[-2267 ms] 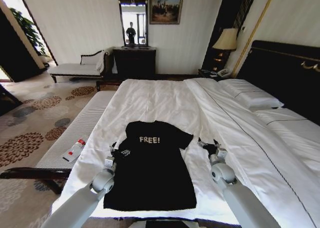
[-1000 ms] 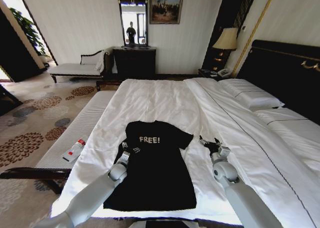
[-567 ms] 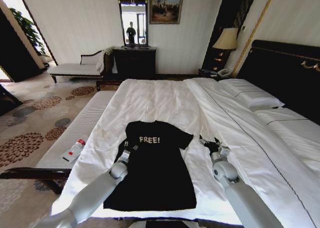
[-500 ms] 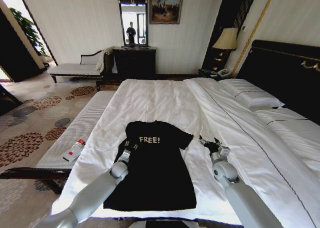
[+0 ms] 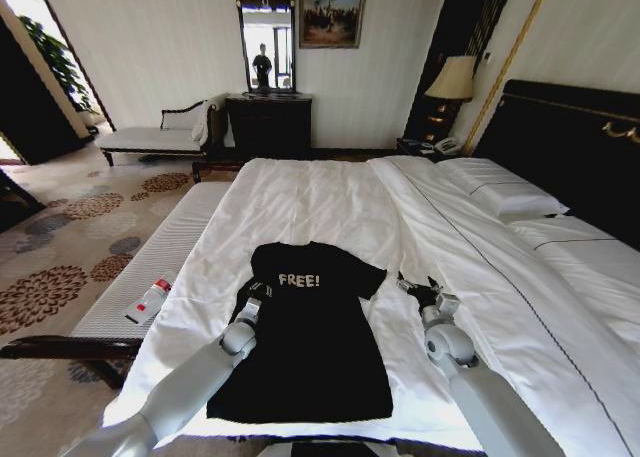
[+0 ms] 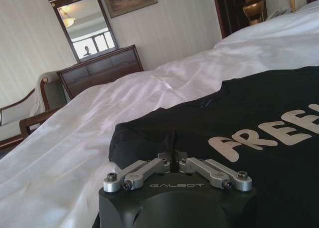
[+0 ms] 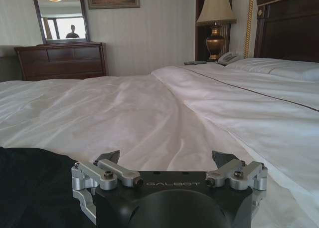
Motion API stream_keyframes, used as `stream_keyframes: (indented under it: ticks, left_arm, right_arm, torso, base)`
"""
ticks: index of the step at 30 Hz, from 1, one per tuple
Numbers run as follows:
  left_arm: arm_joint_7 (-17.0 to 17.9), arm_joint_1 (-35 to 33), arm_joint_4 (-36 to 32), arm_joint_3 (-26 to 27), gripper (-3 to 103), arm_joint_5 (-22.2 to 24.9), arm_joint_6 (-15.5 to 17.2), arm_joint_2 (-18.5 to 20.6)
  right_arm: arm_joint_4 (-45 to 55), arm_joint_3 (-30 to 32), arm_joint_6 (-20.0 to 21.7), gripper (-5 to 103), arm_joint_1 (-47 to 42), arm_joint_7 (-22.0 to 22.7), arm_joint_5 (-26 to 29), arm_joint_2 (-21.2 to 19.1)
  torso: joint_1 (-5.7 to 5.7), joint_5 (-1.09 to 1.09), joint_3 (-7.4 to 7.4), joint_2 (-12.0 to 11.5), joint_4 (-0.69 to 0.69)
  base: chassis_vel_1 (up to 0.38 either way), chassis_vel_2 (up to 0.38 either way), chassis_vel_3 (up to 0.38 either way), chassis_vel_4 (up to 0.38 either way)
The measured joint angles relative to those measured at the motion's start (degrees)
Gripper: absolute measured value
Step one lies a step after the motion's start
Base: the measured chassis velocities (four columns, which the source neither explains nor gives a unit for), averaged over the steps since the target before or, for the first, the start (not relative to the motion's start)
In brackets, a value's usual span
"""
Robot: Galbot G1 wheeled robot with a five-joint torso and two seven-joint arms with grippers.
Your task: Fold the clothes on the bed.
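One bed with white bedding carries one black T-shirt, lying flat near the foot end with its "FREE!" lettering up. Two arms reach forward over it — the left hand sits at the shirt's left sleeve with its fingers pressed together on a fold of the cloth, while the right hand rests spread on the white sheet just beside the right sleeve. Since 2.3 seconds ago the left hand has moved inward onto the shirt — the right has barely shifted.

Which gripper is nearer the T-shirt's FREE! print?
Left. The left gripper is shut on the T-shirt at its left sleeve, just beside the print. The right gripper sits open on the white bedding, off the shirt's right sleeve.
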State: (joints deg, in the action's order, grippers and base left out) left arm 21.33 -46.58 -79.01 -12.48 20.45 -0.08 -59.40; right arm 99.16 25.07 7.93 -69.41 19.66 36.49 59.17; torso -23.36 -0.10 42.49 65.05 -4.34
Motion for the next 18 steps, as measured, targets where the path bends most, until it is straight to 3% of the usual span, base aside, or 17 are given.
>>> stream_keyframes:
  ticks: [7,11,18]
  left_arm:
    - [0.12,-0.89,-0.50,2.07,1,0.77,-0.12,0.30]
    - [0.51,-3.04,-2.04,7.93,1,2.76,-0.19,0.65]
    - [0.41,-4.70,-0.76,12.54,1,3.88,-0.96,1.78]
  right_arm:
    - [0.42,0.02,0.03,100,-0.35,0.01,-0.04,-0.01]
    - [1.26,0.10,0.20,100,-0.60,0.20,-0.02,-0.19]
    - [1.46,0.11,0.26,100,-0.73,0.28,0.06,-0.59]
  torso:
    - [0.00,-0.01,0.00,0.00,0.00]
    - [0.00,0.00,0.00,0.00,-0.01]
    - [0.00,0.00,0.00,0.00,0.02]
  base:
    - [0.000,0.000,0.000,0.000]
    - [0.000,0.000,0.000,0.000]
    - [0.000,0.000,0.000,0.000]
